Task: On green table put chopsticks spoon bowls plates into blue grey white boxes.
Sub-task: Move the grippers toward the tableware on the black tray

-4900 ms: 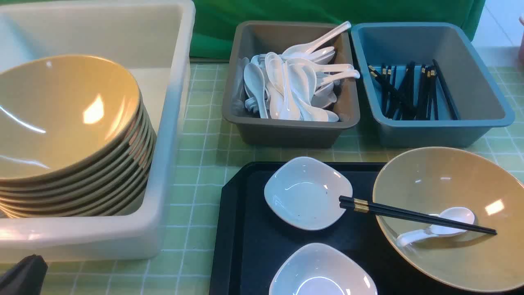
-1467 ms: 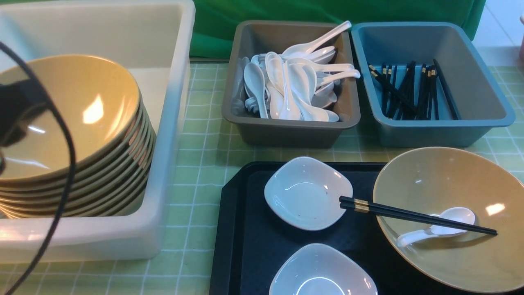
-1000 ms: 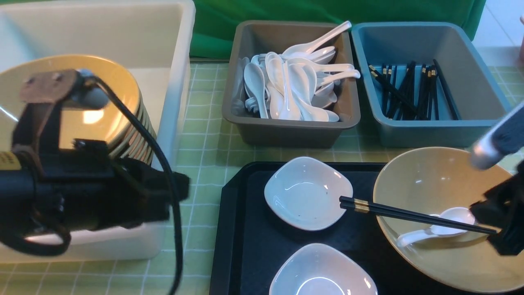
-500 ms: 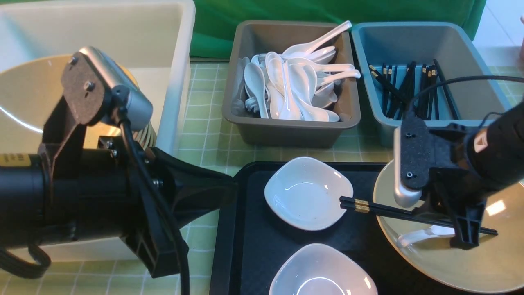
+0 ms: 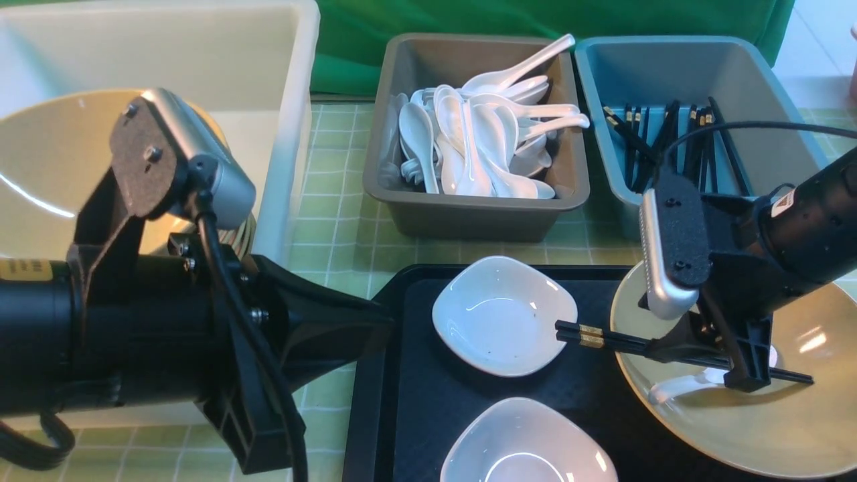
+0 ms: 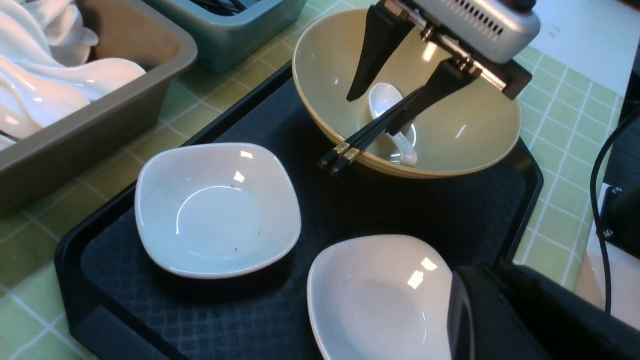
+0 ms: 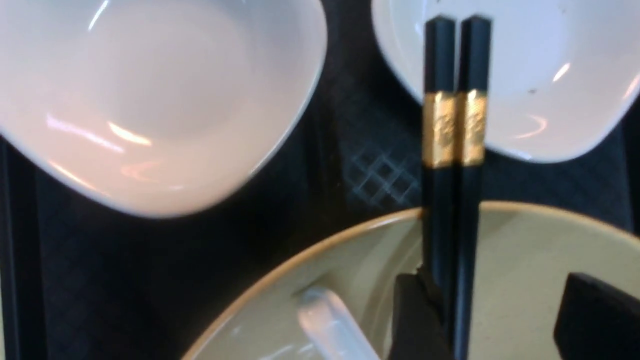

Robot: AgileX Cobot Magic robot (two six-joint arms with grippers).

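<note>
Black chopsticks (image 5: 602, 339) rest across the rim of a tan bowl (image 5: 770, 422) on the black tray, over the white spoon (image 5: 679, 387) lying in that bowl. My right gripper (image 5: 703, 367) hangs open in the bowl, astride the chopsticks (image 7: 454, 125). One of its fingers (image 7: 415, 320) is against them and the other stands well apart. Two white plates (image 5: 502, 314) (image 5: 529, 448) sit on the tray. My left gripper (image 5: 381, 314) is shut and empty, its tip at the tray's left edge near the back plate.
The black tray (image 5: 415, 402) lies on the green table (image 5: 335, 221). The white box (image 5: 294, 134) at the left holds a stack of tan bowls (image 5: 40, 167). The grey box (image 5: 469, 214) is full of spoons. The blue box (image 5: 790, 167) holds several chopsticks.
Both arms have come into view. My right gripper swung left over the bowl, came astride the chopsticks and opened wider. My left arm pushed forward to the tray's edge.
</note>
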